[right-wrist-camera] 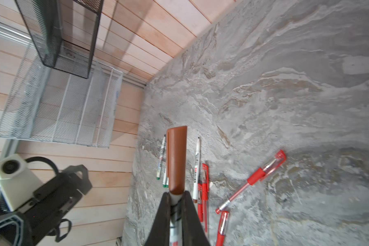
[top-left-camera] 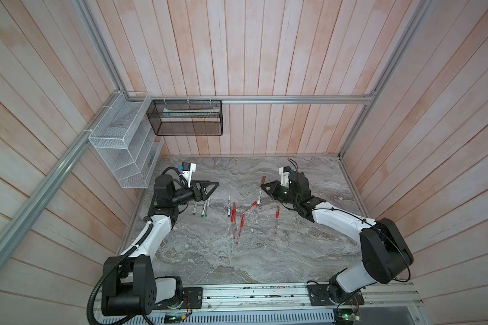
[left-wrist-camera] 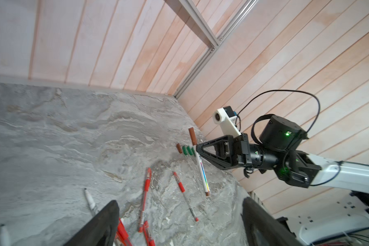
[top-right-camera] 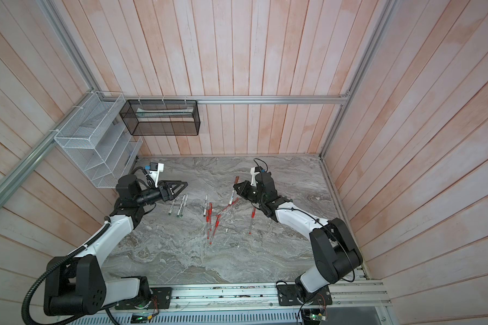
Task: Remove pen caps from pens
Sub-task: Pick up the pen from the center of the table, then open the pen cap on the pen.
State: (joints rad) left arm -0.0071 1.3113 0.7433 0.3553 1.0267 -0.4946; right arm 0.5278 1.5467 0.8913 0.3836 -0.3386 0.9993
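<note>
My right gripper (top-left-camera: 262, 186) (right-wrist-camera: 176, 194) is shut on the white barrel of a marker held above the table. Its brown cap (right-wrist-camera: 176, 158) (top-left-camera: 264, 180) sticks out past the fingertips, still on the pen. My left gripper (top-left-camera: 216, 185) (left-wrist-camera: 179, 201) hangs open and empty to the left, facing the right one. Three white markers with green ends (top-left-camera: 203, 209) lie under it. A black-tipped marker (top-left-camera: 229, 206) and several red pens (top-left-camera: 238, 225) lie mid-table, one red pen (top-left-camera: 276, 215) apart. Loose pen caps, one brown (left-wrist-camera: 179, 148) and three green (left-wrist-camera: 188, 150), lie behind the right gripper.
A white wire basket (top-left-camera: 121, 146) and a black mesh basket (top-left-camera: 186, 118) hang on the walls at the back left. Wooden walls close in the grey marble table (top-left-camera: 307, 253) on three sides. A metal rail (top-left-camera: 251, 294) runs along the front edge.
</note>
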